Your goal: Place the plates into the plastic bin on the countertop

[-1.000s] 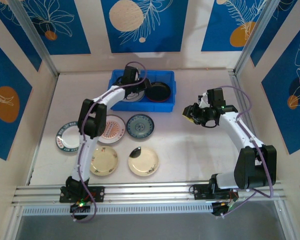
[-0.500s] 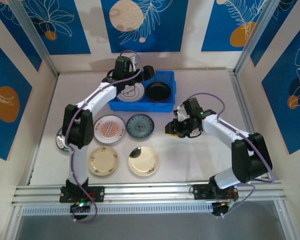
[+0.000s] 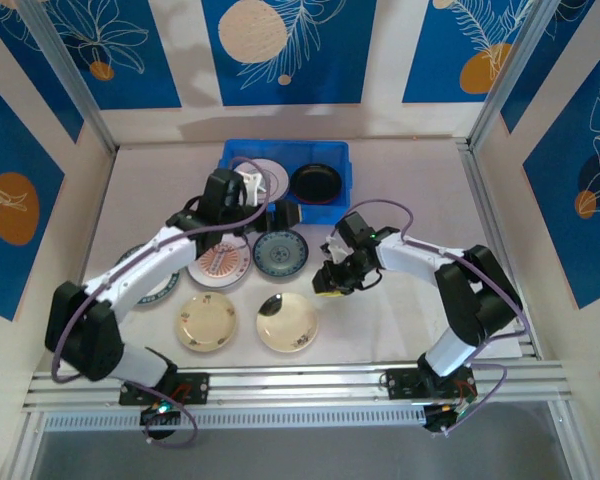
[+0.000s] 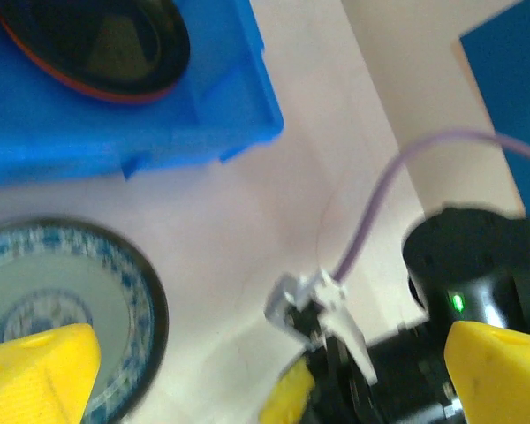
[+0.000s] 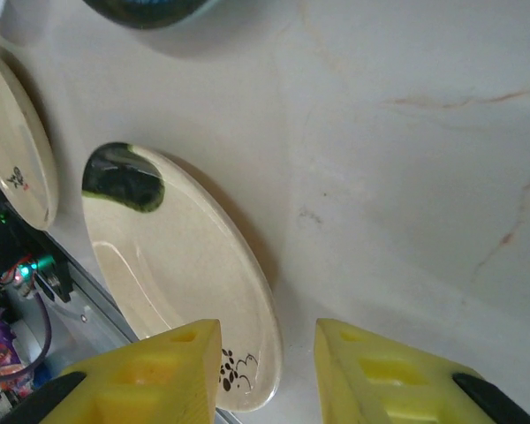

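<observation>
Jaws of the left end effector (image 4: 265,367) are seen spread wide, empty, near the blue bin (image 4: 115,124); the right end effector (image 5: 267,340) is parted narrowly, empty, over a cream plate (image 5: 177,274).

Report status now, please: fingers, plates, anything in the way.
Left gripper wide open, empty, over teal plate. Right gripper fingers apart, empty, at cream plate edge. White plate, black plate in blue bin; five on countertop. Grippers close together.
</observation>
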Motion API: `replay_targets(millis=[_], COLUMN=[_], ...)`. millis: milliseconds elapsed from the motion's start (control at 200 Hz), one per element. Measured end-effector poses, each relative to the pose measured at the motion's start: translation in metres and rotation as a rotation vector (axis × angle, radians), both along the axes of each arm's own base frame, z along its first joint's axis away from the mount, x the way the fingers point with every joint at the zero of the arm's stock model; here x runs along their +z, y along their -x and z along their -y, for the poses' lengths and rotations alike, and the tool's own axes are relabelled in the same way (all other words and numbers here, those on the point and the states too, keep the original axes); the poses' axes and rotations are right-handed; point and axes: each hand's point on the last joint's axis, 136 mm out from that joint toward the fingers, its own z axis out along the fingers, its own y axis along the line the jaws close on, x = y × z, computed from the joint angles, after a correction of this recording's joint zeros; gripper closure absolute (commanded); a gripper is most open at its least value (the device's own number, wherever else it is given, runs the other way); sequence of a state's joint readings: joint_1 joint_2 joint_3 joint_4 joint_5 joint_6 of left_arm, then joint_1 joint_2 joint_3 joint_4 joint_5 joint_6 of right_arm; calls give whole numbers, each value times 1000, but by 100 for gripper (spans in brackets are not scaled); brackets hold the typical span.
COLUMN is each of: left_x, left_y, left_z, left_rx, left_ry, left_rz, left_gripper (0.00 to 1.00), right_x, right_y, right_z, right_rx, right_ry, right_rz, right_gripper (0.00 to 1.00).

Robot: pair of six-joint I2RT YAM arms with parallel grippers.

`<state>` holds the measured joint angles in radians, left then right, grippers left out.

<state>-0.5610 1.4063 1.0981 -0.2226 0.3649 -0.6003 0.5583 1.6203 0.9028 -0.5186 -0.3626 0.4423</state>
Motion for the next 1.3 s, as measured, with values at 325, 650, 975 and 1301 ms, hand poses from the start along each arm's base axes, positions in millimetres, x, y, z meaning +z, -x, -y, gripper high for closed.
replay_targets(millis=[325,650,975,1301], left_x=[-73,-91,-89,-90], left_y=[83,92,89,87], left_z=[-20,-25,-24,-26], left_rx=[-38,-18,-5,8], left_ry=[-14,-9,4,-4], left_rz=[-126,-160,-148,-142], left_gripper=[0,0,0,0], right_x=[-18,-30,-36,-37], right_y=[18,30,32,32], right_z=[-7,-12,-15,-25], right_rx=[60,100,107,115], right_ry=[33,46,40,-14], right_rz=[-41,-83,-126,-141], right_gripper=[67,71,77,89])
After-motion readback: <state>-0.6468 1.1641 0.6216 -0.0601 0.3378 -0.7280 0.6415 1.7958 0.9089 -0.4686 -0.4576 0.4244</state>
